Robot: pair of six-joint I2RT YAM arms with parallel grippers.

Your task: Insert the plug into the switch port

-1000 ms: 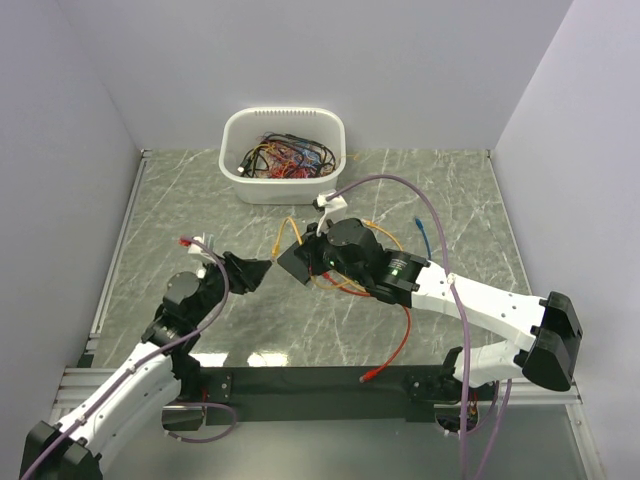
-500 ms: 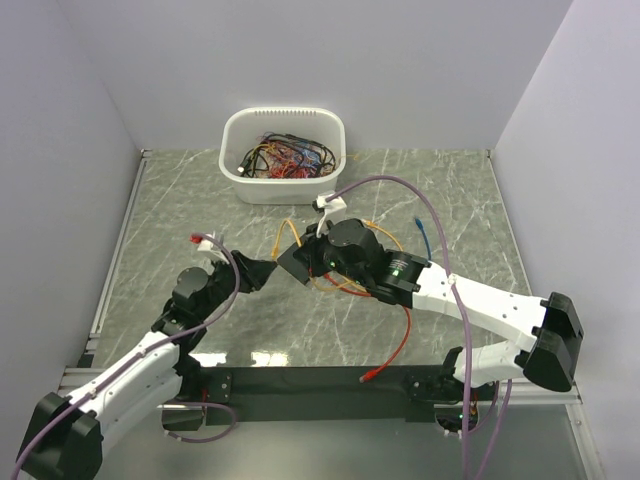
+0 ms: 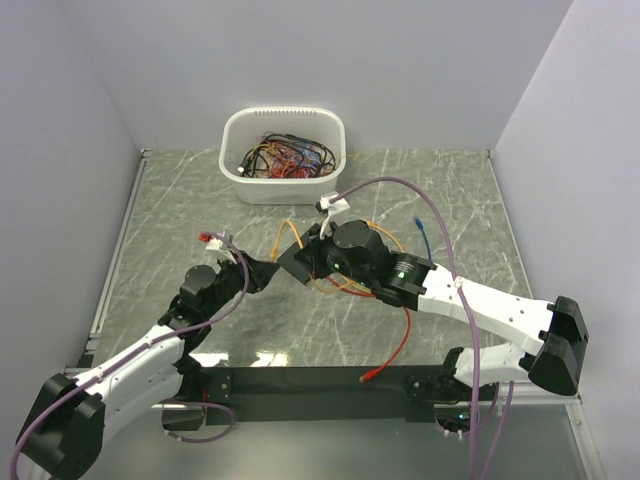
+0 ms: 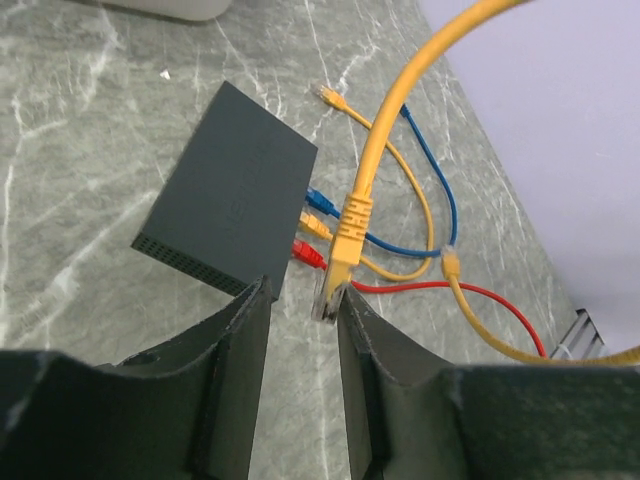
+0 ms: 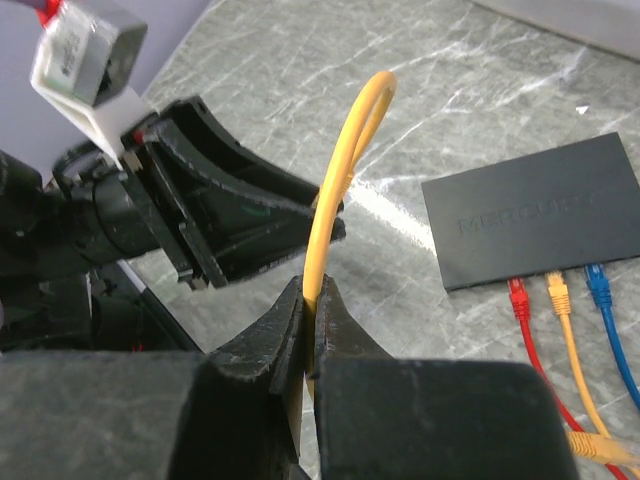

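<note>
Two matte fingers [image 4: 225, 385] of my left gripper [image 4: 300, 295] stand apart, the clear-tipped yellow plug [image 4: 340, 255] between them — my right gripper [image 5: 308, 290] clamps its smooth round cable [image 5: 345, 170] tight.

A red plug [image 4: 308, 255], a yellow plug [image 4: 316, 227] and a blue plug [image 4: 319, 198] crowd the port edge of the flat matte-black switch box [image 4: 232, 195], their leads fanning outward. A looped yellow cable [image 4: 375, 150] arcs above them. Room beside red looks free, and that corner is in plain view; the box's other sides stand unobstructed.
</note>
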